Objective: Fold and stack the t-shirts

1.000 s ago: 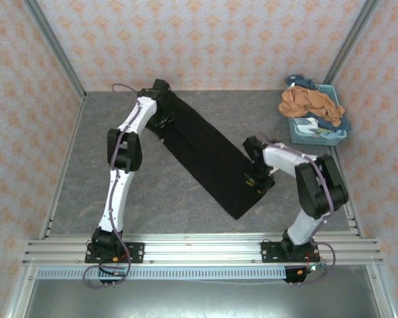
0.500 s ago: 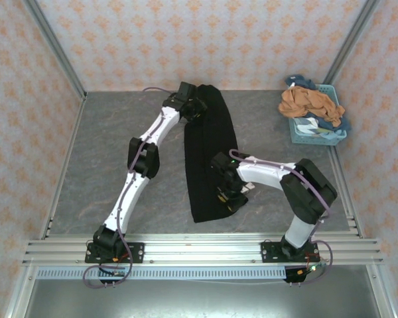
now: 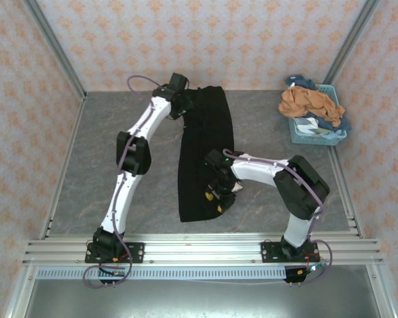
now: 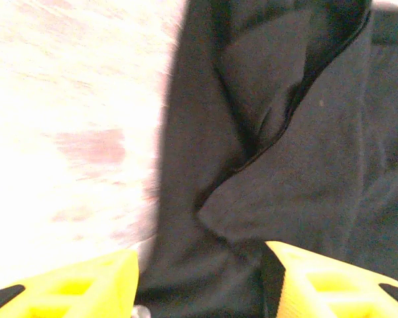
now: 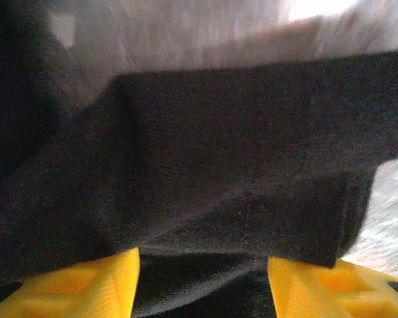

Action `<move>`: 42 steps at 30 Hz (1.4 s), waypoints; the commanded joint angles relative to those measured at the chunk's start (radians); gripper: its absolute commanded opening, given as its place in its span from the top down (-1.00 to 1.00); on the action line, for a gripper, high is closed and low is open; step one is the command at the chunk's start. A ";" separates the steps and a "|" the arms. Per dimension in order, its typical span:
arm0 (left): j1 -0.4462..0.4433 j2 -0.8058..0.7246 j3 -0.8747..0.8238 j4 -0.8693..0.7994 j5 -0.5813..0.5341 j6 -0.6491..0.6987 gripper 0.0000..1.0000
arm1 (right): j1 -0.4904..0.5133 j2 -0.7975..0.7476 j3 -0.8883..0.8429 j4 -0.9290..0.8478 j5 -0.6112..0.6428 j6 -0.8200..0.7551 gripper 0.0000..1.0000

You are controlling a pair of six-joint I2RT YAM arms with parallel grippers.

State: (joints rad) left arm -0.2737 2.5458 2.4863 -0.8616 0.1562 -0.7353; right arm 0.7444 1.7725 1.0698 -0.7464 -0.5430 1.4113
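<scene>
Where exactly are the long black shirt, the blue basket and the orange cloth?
black shirt (image 3: 202,156): top view, middle of the folded strip.
blue basket (image 3: 316,137): top view, far right corner.
orange cloth (image 3: 310,103): top view, heap's middle, atop the basket.

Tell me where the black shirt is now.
In the top view, the black shirt lies as a long folded strip mid-table, between the left gripper at its far end and the right gripper near its front.

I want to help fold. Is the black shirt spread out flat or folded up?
Folded. The black shirt lies as a long narrow strip, with layered edges in both wrist views.
</scene>
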 commanded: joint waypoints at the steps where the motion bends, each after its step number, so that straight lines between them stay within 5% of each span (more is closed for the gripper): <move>1: -0.005 -0.241 -0.202 -0.042 -0.070 0.045 -0.09 | -0.068 -0.089 0.036 -0.136 0.122 -0.110 -0.15; 11: -0.144 -0.826 -1.224 -0.100 0.369 0.167 0.06 | -0.200 -0.275 -0.036 -0.152 0.174 -0.576 -0.13; 16: -0.248 -1.045 -1.551 -0.022 0.451 0.048 -0.02 | -0.200 -0.327 -0.140 -0.094 0.084 -0.781 -0.12; 27: -0.393 -1.004 -1.659 0.139 0.462 -0.071 -0.02 | -0.198 -0.344 -0.226 -0.110 0.034 -0.841 -0.13; 38: -0.416 -0.868 -1.632 0.160 0.436 -0.030 0.54 | -0.136 -0.367 -0.307 -0.072 -0.001 -0.779 -0.10; 42: -0.434 -0.863 -1.645 0.181 0.443 -0.044 0.60 | -0.092 -0.351 -0.341 -0.033 -0.007 -0.737 -0.06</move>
State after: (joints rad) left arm -0.6777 1.6447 0.8520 -0.7513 0.5957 -0.7700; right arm 0.6300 1.4265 0.7509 -0.8089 -0.5438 0.6315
